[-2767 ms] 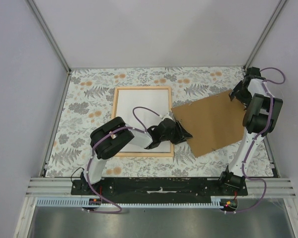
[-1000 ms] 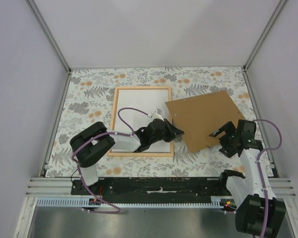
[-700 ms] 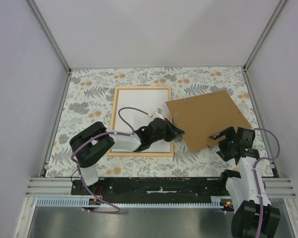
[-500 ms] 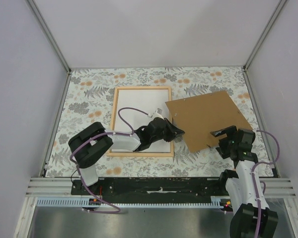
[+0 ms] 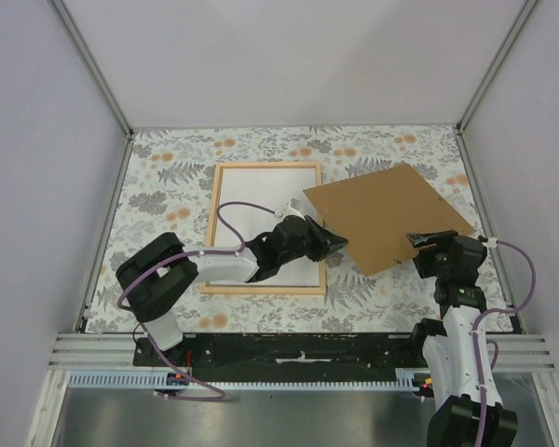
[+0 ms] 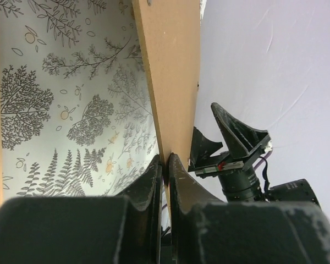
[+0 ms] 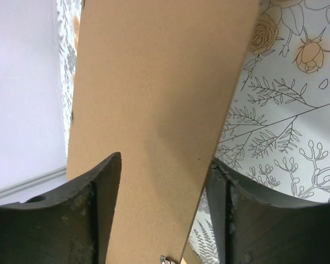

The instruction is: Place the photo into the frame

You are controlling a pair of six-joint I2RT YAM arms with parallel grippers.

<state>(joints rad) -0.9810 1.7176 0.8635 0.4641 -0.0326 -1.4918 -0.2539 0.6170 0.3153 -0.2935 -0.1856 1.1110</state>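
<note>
photo (image 5: 265,223) lies white side up inside the frame (image 5: 265,166). backing board (image 5: 387,214) still off, pinched by left gripper (image 5: 328,244); right gripper (image 5: 427,240) wide astride its near edge, grip unclear.

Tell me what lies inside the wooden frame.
A white sheet, the photo with its plain back up, fills the frame. The left arm covers its near right part, and its printed side cannot be seen.

Left arm (image 5: 225,270), right arm (image 5: 458,340): white links, black joints, purple cables (image 5: 220,212). Left tool (image 5: 340,241), right tool (image 5: 427,238) black. Black base plate (image 5: 298,354).
</note>
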